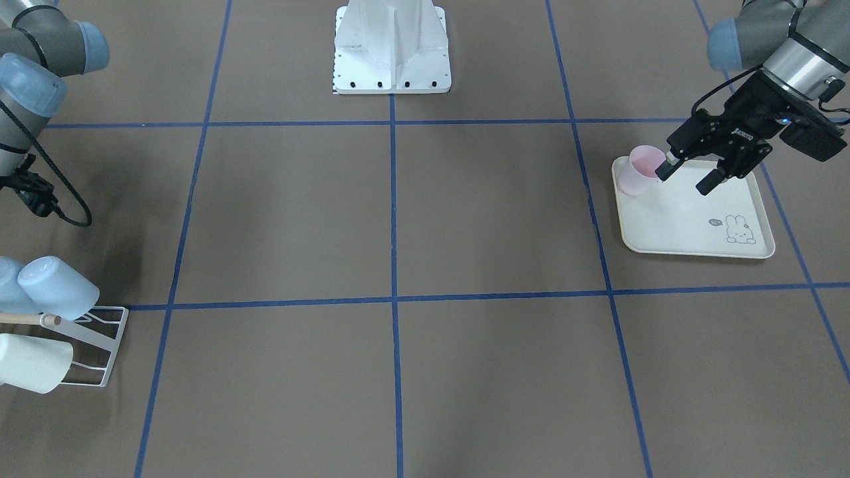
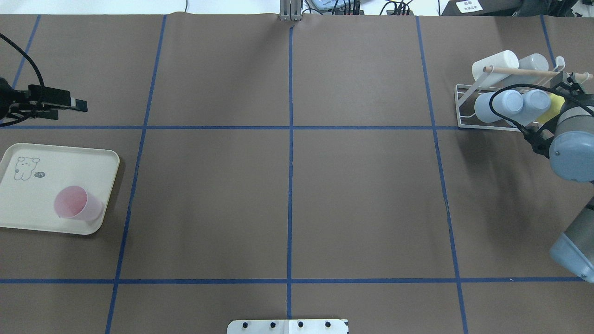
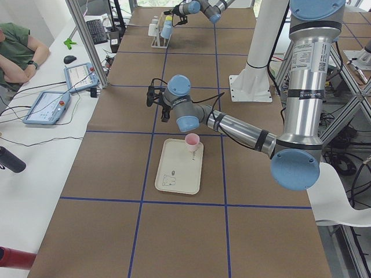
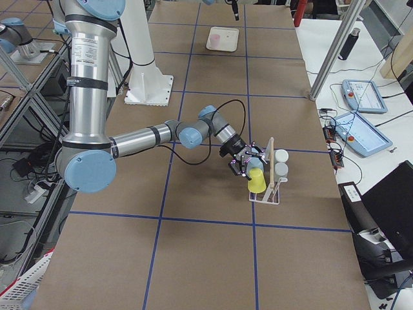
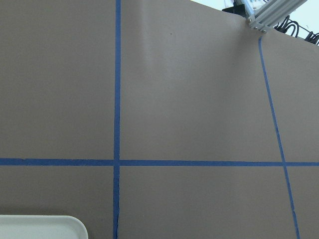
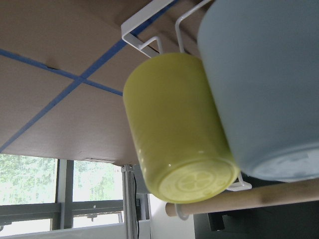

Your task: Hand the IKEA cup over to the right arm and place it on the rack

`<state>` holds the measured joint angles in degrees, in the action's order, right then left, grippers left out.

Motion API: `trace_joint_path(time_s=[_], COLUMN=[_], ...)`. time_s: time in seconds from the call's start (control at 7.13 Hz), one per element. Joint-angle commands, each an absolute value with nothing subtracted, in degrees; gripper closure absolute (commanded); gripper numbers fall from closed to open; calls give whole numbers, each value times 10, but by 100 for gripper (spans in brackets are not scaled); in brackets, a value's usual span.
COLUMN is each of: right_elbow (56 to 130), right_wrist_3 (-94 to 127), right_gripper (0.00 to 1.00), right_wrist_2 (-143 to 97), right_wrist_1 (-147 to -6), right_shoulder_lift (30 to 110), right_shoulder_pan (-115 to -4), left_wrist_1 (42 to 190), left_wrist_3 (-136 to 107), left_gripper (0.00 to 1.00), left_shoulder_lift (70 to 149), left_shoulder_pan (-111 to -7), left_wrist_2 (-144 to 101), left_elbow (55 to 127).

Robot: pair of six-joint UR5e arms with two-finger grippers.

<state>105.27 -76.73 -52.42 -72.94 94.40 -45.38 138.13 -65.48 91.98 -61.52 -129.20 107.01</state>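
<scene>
The pink IKEA cup (image 1: 639, 171) (image 2: 76, 203) (image 3: 192, 141) stands upright on the cream rabbit tray (image 1: 671, 226) (image 2: 28, 208). My left gripper (image 1: 684, 180) hangs open and empty, raised off the table on the tray's far side and apart from the cup. The white wire rack (image 2: 464, 109) (image 1: 103, 345) (image 4: 268, 197) with its wooden rod (image 2: 519, 71) holds several cups. My right gripper (image 4: 247, 161) sits right by a yellow cup (image 6: 174, 129) (image 4: 256, 182) resting on the rack. Its fingers show in no close view, but it is open.
On the rack are pale blue cups (image 2: 506, 104) (image 1: 56, 287) and a white one (image 1: 33, 362). The robot's white base (image 1: 392, 46) stands at mid-table. A person sits at a side desk (image 3: 17, 46) with teach pendants (image 3: 46, 107). Brown table with blue tape lines lies between tray and rack.
</scene>
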Motion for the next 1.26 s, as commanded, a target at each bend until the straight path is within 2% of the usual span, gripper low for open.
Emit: trace_joint_path(time_s=[0.0, 0.56, 0.98, 1.12], right_elbow=[1063, 1138, 1178, 1176], right_wrist_3=[-766, -567, -337, -273], right_gripper=[2, 2, 1, 0], right_wrist_2=[-533, -685, -829, -882], right_wrist_1=[-725, -725, -715, -668], right_shoulder_lift=[931, 929, 926, 921], right_shoulder_pan=[-454, -458, -455, -455], left_wrist_1=[1382, 1383, 1383, 1383], left_wrist_3=[-655, -655, -655, -655], left_gripper=[1, 1, 1, 1], left_shoulder_lift=[916, 913, 912, 913], left_shoulder_pan=[-615, -615, -615, -614], left_wrist_2=[-1292, -1291, -1291, -1271], left_elbow=[1071, 1071, 1071, 1071])
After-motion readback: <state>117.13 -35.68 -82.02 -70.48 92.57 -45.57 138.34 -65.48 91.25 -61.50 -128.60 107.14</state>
